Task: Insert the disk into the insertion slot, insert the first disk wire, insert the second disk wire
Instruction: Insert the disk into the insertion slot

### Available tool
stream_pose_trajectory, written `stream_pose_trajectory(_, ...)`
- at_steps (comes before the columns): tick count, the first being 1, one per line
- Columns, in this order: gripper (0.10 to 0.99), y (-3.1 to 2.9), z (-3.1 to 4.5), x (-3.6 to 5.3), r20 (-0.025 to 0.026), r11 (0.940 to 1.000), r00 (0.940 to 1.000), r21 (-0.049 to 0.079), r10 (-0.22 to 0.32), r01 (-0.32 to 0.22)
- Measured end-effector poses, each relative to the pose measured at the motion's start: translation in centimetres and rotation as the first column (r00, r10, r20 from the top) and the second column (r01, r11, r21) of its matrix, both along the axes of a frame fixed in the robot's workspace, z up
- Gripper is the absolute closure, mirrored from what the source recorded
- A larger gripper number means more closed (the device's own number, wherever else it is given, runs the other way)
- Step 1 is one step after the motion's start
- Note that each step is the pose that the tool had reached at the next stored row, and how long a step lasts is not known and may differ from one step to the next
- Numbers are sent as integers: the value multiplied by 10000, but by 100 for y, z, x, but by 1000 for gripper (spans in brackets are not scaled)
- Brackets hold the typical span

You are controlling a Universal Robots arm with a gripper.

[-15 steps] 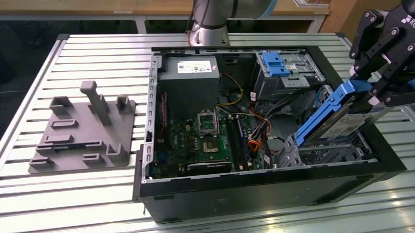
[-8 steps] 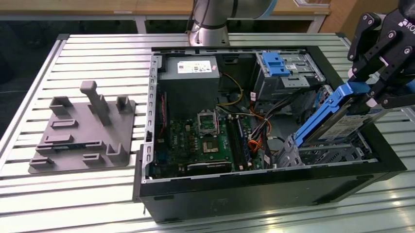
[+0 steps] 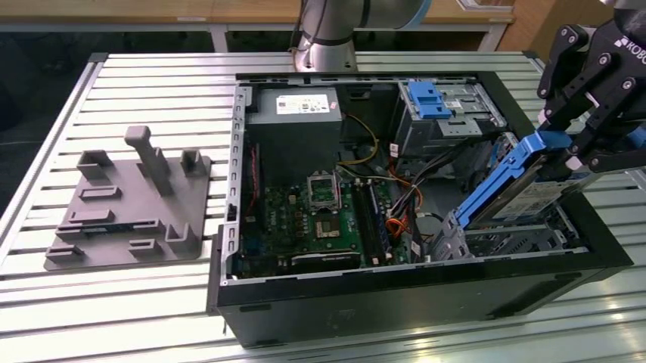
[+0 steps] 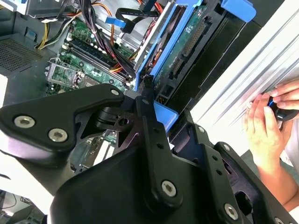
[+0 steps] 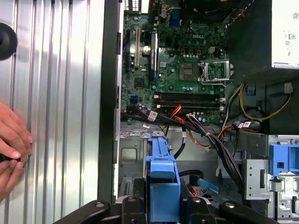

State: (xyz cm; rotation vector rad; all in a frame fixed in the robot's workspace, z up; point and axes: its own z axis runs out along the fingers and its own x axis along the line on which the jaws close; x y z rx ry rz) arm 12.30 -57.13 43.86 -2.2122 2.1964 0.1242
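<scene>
Blue plastic is what the gripper (image 3: 577, 147) is clamping: its jaws are closed on the handle end of the disk (image 3: 520, 193), high over the rim of the computer case (image 3: 404, 291). The disk is leaning steeply, with its lower end down by the mouth of the insertion slot (image 3: 525, 243), the low perforated cage just inside the case's near wall at the exterior view's right. It may be touching the cage there, though the angle is hiding the contact.

I judge the first step to be in hand: the disk is going in and is not yet seated. Seating it is calling for the frame to be laid flat and squared to a cage only just wider than itself.

Just beside the slot, cables (image 3: 404, 200) are crowding in and could snag the lower end. Outside the case wall, a person's hands (image 4: 264, 121) are resting on the slatted table (image 3: 131, 83), near the arm's working room. Farther off are lying the motherboard (image 3: 323, 219), the taller grey cage (image 3: 444, 106) with its blue latch, and the power supply (image 3: 298, 102).
</scene>
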Motion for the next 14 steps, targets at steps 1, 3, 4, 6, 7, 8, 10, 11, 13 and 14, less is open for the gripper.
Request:
stream_pose_trajectory(1, 722, 1, -6, 0, 0, 10000, 10000, 0, 1, -1)
stream_pose_trajectory(3, 722, 1, -19, 0, 0, 10000, 10000, -2, 0, 0)
stream_pose_trajectory(4, 722, 1, -27, 0, 0, 10000, 10000, -2, 0, 0)
stream_pose_trajectory(6, 722, 1, -45, 0, 0, 10000, 10000, 1, 1, -1)
stream_pose_trajectory(7, 722, 1, -51, 0, 0, 10000, 10000, 0, 1, -1)
stream_pose_trajectory(8, 722, 1, -60, 0, 0, 10000, 10000, -1, 1, -1)
stream_pose_trajectory(10, 722, 1, -82, 0, 0, 10000, 10000, 0, 0, 0)
stream_pose_trajectory(11, 722, 1, -95, 0, 0, 10000, 10000, 0, 0, 0)
stream_pose_trajectory(13, 722, 1, -122, 0, 0, 10000, 10000, 1, 0, 0)
stream_pose_trajectory(14, 722, 1, -137, 0, 0, 10000, 10000, -1, 0, 0)
